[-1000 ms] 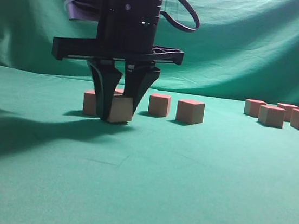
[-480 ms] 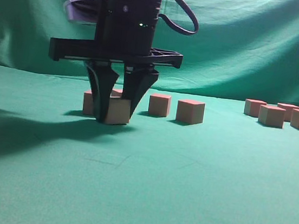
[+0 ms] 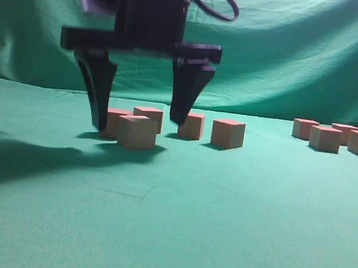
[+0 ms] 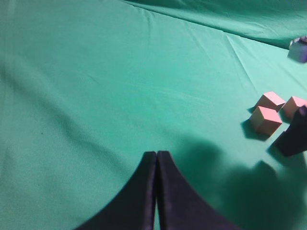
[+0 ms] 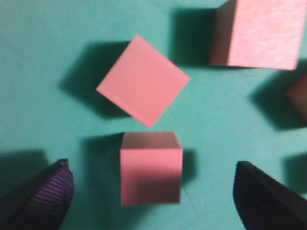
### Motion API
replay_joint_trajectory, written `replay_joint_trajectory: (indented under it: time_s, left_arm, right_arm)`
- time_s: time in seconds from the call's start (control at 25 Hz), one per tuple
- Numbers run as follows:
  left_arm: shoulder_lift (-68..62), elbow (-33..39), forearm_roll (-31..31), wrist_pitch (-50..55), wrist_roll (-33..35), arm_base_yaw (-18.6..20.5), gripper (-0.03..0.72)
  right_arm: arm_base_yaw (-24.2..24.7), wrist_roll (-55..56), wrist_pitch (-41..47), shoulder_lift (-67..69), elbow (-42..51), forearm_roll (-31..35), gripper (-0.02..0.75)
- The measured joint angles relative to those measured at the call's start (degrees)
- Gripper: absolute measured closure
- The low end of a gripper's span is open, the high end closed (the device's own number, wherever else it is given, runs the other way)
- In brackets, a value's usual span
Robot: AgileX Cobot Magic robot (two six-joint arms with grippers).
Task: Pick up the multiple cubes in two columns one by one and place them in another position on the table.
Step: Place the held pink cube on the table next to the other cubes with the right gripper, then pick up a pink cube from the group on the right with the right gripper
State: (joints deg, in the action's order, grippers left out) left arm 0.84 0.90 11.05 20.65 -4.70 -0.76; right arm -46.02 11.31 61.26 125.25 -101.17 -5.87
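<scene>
- Two grippers in play: right gripper (image 3: 135,119) spread wide, fingers well apart, nothing pinched; left gripper (image 4: 156,191) pressed together, empty, parked over bare cloth away from the work.
- One cube (image 3: 137,132) sits flat on table (image 3: 219,230), directly below & between right fingers, touching neither; gap each side in right wrist view (image 5: 151,167).
- Judged: wide spread = release, so cube rests on cloth and fingers can lift off w/o dragging it.
- Four more placed cubes (image 3: 228,133) just behind and beside right gripper; one turned diagonal, just beyond the freed cube (image 5: 143,80), apart from it.
- Loose cluster, not strict row; new cube set slightly nearer camera, prob. to keep finger room clear of neighbours.
- Several cubes waiting (image 3: 325,137) well off to right gripper's side, far right of exterior view; judged source group, task maybe half done.
- Left gripper sees three placed cubes (image 4: 266,120) far off to its side, plus a dark right fingertip; idle, out of the way.
</scene>
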Motion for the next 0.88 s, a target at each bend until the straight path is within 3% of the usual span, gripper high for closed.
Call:
replay_joint_trajectory:
  time_s: [0.08,0.16,0.36,0.52,0.64,0.68,0.88]
  left_arm:
    - [0.0,0.0,0.0,0.0,0.0,0.0,0.688]
    - [0.0,0.0,0.0,0.0,0.0,0.0,0.688]
    - [0.0,0.0,0.0,0.0,0.0,0.0,0.688]
    - [0.0,0.0,0.0,0.0,0.0,0.0,0.688]
    - [0.0,0.0,0.0,0.0,0.0,0.0,0.688]
    - [0.0,0.0,0.0,0.0,0.0,0.0,0.688]
    - [0.0,0.0,0.0,0.0,0.0,0.0,0.688]
  right_arm:
    - [0.0,-0.96,4.78,0.0,-3.79,0.0,0.102]
    - [0.0,-2.68,7.78,0.0,-7.83,0.0,0.118]
    - [0.0,-4.02,9.16,-3.47,-11.68,-0.27,0.118]
    - [1.02,-4.32,9.63,-9.94,-11.76,-4.76,0.118]
    - [4.31,-3.67,9.76,-15.33,-11.53,-5.82,0.118]
    - [5.9,-2.99,9.76,-16.98,-10.95,-5.95,0.169]
    - [15.53,-1.47,10.0,-24.37,-3.54,-6.58,0.169]
